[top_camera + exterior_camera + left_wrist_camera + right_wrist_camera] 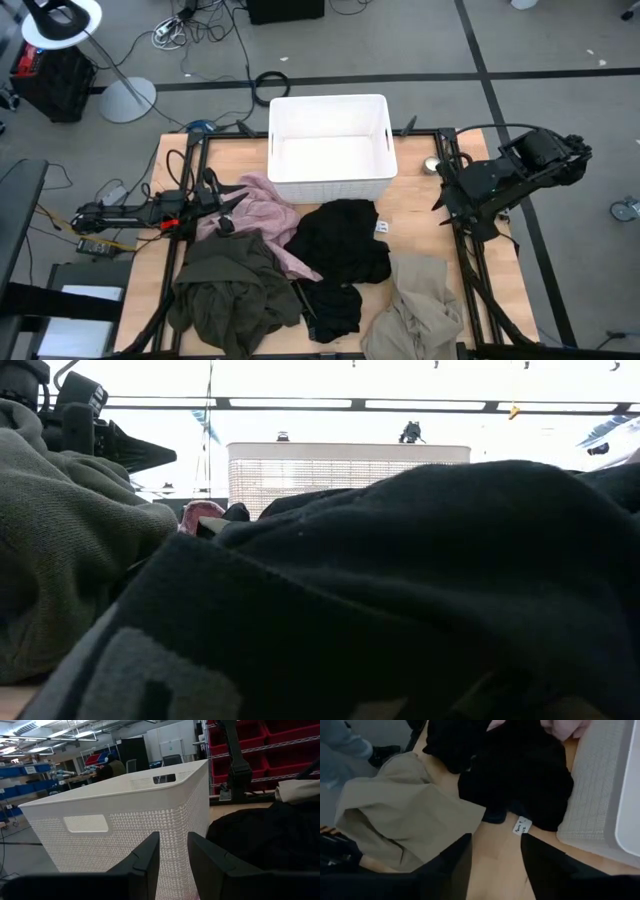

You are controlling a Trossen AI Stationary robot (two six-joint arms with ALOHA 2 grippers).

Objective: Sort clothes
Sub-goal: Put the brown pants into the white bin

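The clothes lie in a heap on the wooden table in front of the white bin (328, 148). The pink garment (262, 212) lies by the bin's left corner. The olive-green one (232, 290) is at the near left. One black garment (340, 238) lies in the middle, with a second black one (335, 305) nearer. The beige-tan one (415, 305) is at the near right. No teal-blue garment shows. My left gripper (228, 207) hovers over the pink garment's left edge, open and empty, and faces the bin (120, 815). My right gripper (440, 205) is open and empty at the table's right, above bare wood (495, 847).
A small round metal object (431, 165) sits on the table right of the bin. The black garment's white tag (522, 826) lies on bare wood beside the bin's wall (592, 795). In the low view the olive garment (60, 560) and a black garment (420, 580) fill the foreground.
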